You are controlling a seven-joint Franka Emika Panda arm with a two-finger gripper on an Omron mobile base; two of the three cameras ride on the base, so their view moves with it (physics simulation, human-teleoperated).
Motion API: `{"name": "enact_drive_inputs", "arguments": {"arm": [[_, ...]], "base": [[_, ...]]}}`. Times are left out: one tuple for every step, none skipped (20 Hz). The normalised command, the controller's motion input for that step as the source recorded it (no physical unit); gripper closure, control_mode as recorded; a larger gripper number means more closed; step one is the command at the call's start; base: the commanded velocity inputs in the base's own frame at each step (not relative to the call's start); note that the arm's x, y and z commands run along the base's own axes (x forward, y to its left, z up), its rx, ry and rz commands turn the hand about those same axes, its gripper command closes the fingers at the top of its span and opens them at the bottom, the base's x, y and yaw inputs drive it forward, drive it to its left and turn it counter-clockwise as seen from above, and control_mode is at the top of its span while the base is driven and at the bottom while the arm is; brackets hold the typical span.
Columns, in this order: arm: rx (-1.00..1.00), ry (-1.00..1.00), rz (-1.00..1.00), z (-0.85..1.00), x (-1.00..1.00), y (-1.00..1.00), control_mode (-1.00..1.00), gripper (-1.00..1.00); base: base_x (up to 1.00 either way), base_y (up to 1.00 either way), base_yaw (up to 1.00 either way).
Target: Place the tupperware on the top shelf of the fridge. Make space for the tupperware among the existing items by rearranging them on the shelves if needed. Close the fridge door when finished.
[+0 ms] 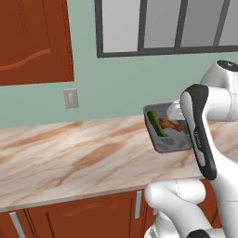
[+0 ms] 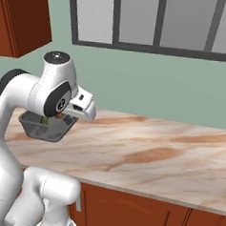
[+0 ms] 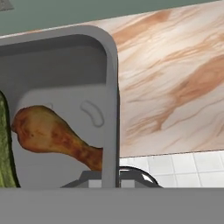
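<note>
Jaws [image 3: 110, 180] pinched tight on the right-hand wall of the tupperware [image 3: 65, 87], rim clamped between the two tips at six o'clock of the hand view. Inside the grey tray, a browned drumstick [image 3: 52, 138], thick end toward nine o'clock, bone end running down toward the grip; a green vegetable [image 3: 5, 148], a dark strip at the nine o'clock edge.

From the left base view, tupperware [image 1: 168, 132] lifted off the marble table [image 1: 69, 153] and tipped up, open face turned toward the camera, so contents at some risk of sliding. Long axis here running from about eleven o'clock down to five o'clock. Same tray in the right base view [image 2: 44, 127], tucked under the wrist at nine o'clock, its underside hanging just over the table [image 2: 155, 151], contact hard to judge from this side.

Step in hand, by the look of it: pickup done, carry beginning. Fridge nowhere in frame, so next up a drive or a wide swing to bring it in front. Calls for levelling the tray first, keeping the pinch firm on that single wall, and moving smoothly so the food stays put. After that, checking the top shelf for room, shifting items if crowded, then sliding the tray in and shutting the door.
</note>
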Motion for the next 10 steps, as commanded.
{"name": "enact_drive_inputs", "arguments": {"arm": [[0.00,0.00,0.00,0.00,0.00,-0.07,-1.00,1.00],[0.00,0.00,0.00,0.00,0.00,-0.03,-1.00,1.00],[0.00,0.00,0.00,0.00,0.00,0.00,-1.00,1.00],[0.00,0.00,0.00,0.00,0.00,0.00,-1.00,1.00],[0.00,0.00,0.00,0.00,0.00,0.00,-1.00,1.00],[0.00,0.00,0.00,0.00,0.00,0.00,-1.00,1.00],[0.00,0.00,0.00,0.00,0.00,0.00,1.00,1.00],[0.00,0.00,0.00,0.00,0.00,0.00,1.00,1.00],[0.00,0.00,0.00,0.00,0.00,0.00,1.00,1.00],[0.00,0.00,0.00,0.00,0.00,0.00,1.00,1.00]], "base": [[0.00,0.00,0.00],[0.00,0.00,0.00],[0.00,0.00,0.00],[0.00,0.00,0.00],[0.00,0.00,0.00],[0.00,0.00,0.00],[0.00,0.00,0.00],[0.00,0.00,0.00],[-0.07,0.00,0.00],[-0.25,-0.02,0.00]]}}
